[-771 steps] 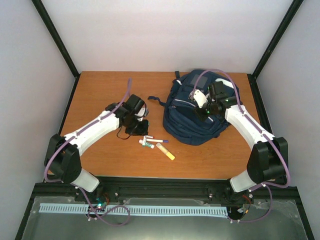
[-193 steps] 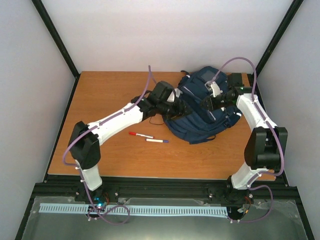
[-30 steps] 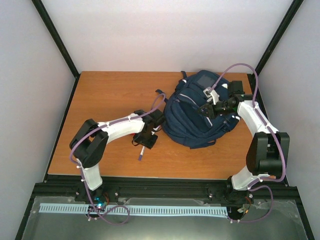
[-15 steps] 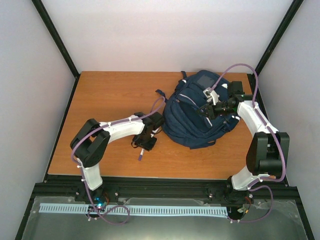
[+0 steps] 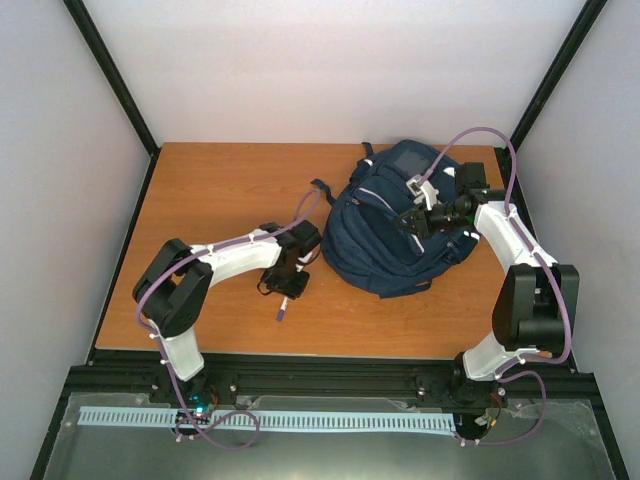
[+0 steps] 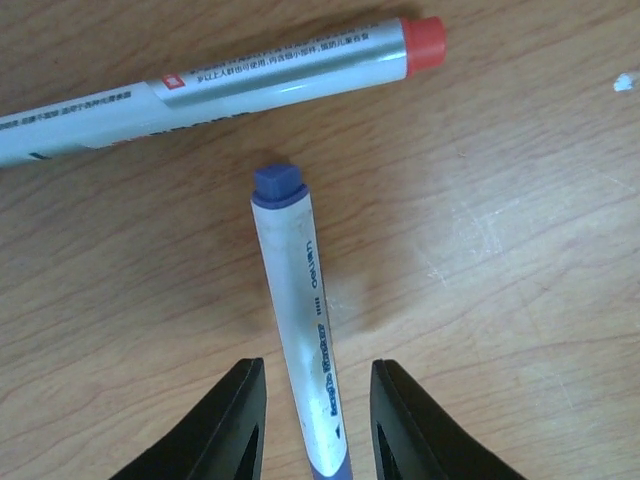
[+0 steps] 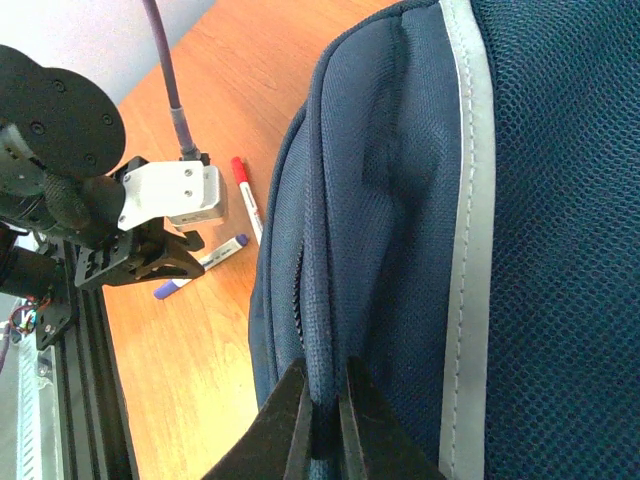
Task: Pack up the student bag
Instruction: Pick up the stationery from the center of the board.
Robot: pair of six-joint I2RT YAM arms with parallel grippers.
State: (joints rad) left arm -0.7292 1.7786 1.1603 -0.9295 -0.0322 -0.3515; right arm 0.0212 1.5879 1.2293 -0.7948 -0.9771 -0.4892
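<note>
The navy student bag (image 5: pixel 395 235) lies at the table's back right, white stripe (image 7: pixel 468 200) showing. My right gripper (image 7: pixel 322 395) is shut on a fold of the bag's fabric beside its zip (image 5: pixel 412 222). My left gripper (image 6: pixel 317 368) hangs low over the wood, left of the bag (image 5: pixel 285 288). Its jaws are open and straddle a white marker with a blue cap (image 6: pixel 300 310), a gap showing on each side. A second white marker with a red cap (image 6: pixel 220 85) lies just beyond it, crosswise.
Both markers (image 7: pixel 200 265) lie on the bare wood a short way off the bag's left side. A dark strap (image 5: pixel 318 190) trails from the bag toward the table's middle. Black frame rails edge the table.
My left gripper's jaws have opened wider around the blue-capped marker, and the arm has shifted slightly. The right gripper has kept its hold on the bag.
</note>
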